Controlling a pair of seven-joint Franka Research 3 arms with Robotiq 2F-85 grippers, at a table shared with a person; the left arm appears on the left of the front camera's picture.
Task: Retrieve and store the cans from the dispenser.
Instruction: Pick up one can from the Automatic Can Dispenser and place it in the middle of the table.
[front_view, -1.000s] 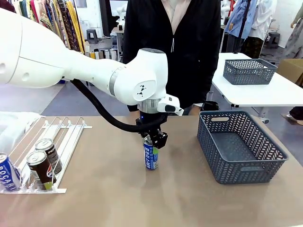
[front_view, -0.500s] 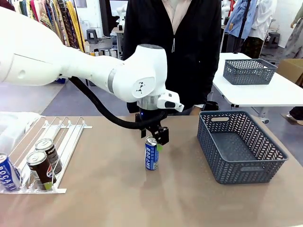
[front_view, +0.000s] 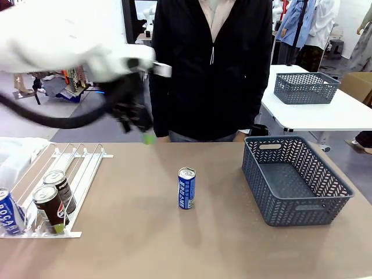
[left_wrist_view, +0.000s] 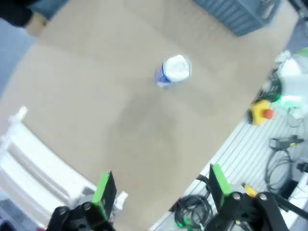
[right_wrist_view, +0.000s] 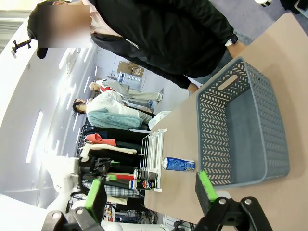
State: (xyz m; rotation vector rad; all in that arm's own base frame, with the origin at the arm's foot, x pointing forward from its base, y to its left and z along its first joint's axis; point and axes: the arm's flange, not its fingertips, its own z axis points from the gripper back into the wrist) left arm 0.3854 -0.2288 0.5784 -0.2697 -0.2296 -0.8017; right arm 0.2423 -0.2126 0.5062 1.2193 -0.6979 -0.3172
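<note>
**Blue can upright mid-desk, both end effectors empty**

A slim blue-and-white can (front_view: 186, 188) with a silver top and white lettering stands upright near the middle of the desk (front_view: 145, 250). It touches nothing and sits between the dispenser (front_view: 78, 165) on the robot's left and a grey lattice basket (front_view: 296, 180) on its right.

The dispenser is a sloped white rack of wire rails. At its near end it holds two dark cans (front_view: 49, 208) with red-and-white logos, one behind the other. A second blue-and-white can (front_view: 9, 212) lies beside them at the picture's edge.

The left end effector (front_view: 139, 125) is blurred, raised above the far side of the desk in front of the person's black jacket (front_view: 209, 70). In its wrist view its green pads (left_wrist_view: 103, 192) stand wide apart with nothing between them. The right end effector (right_wrist_view: 150, 190) also has its fingers spread and holds nothing.
</note>
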